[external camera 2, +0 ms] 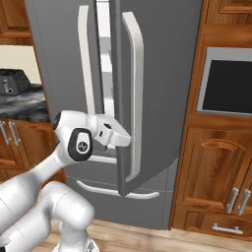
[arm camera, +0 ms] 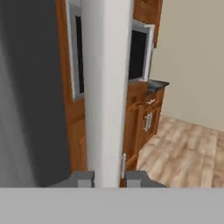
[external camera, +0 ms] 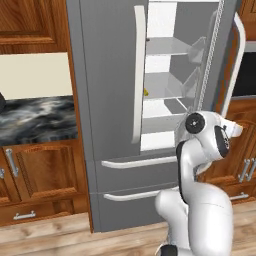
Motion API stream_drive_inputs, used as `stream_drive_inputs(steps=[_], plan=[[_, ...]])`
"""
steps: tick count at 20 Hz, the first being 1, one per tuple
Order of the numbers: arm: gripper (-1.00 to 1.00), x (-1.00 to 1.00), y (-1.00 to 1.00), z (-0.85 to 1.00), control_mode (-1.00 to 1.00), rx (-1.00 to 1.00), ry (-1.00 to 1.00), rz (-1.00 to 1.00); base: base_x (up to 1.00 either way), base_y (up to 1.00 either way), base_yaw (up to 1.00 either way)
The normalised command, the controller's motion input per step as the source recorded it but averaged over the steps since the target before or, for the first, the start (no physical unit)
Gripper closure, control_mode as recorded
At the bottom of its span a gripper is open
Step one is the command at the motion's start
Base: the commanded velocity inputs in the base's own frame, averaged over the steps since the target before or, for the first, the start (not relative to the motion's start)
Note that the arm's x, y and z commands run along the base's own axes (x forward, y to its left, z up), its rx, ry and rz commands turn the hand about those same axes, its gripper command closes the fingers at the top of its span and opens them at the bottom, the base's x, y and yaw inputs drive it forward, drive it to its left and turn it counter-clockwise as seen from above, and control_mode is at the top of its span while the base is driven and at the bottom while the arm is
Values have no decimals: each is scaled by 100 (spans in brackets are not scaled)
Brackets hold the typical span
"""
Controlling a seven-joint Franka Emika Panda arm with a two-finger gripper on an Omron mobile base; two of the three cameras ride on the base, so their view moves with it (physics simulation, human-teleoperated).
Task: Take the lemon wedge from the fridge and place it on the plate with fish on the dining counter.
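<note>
The fridge (external camera: 107, 125) stands between wooden cabinets, its right door (external camera 2: 157, 88) swung partly open and its left door closed; two drawers with white handles sit below the doors. Through the gap, the left base view shows the white inside with several shelves (external camera: 167, 47); on a middle shelf, just at the edge of the closed left door, a tiny yellow piece, the lemon wedge (external camera: 145, 92), is visible, mostly hidden by that door; the other shelves show nothing that can be made out.

The arm reaches up to the right door; in the hand view the jaws (arm camera: 109, 178) sit one on each side of the door's long white handle (arm camera: 107, 87), the two fingertips (arm camera: 83, 178) set close against it with the handle filling the gap between them; whether they actually press on it cannot be told.

To the left of the fridge a marbled countertop (external camera: 35, 120) runs along the wall, with a dark appliance (external camera 2: 12, 81) on it; to the right a dark oven window (external camera 2: 229, 81) is set into the cabinets.
</note>
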Motion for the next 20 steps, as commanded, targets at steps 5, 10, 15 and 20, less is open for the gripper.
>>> stream_drive_inputs(steps=[5,10,15,20], plan=[[-100,-71,84,81,-100,2,-11,-33,0,0,0],[-100,-22,99,64,-100,0,-5,-57,0,0,0],[-100,69,63,27,-100,0,1,-70,0,0,0],[-100,100,-26,14,-100,6,14,-26,0,0,0]])
